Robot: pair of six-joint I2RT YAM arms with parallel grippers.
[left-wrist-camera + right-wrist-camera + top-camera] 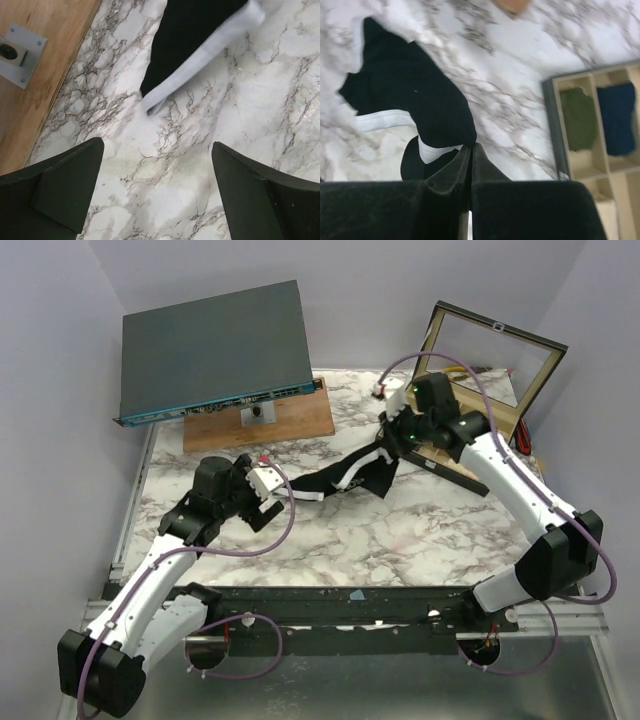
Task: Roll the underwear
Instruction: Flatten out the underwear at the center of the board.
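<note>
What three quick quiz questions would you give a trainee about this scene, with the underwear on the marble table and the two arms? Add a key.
1. True or false: the left gripper stands open over the bare marble table, apart from the underwear.
2. Choose one: the right gripper is A) open, B) shut on the underwear, C) shut on nothing.
3. Fill in the blank: in the right wrist view, the divided tray holds a green roll and, in the next compartment, a dark ___ one.

Key: 1 true; 2 B; 3 blue.
</note>
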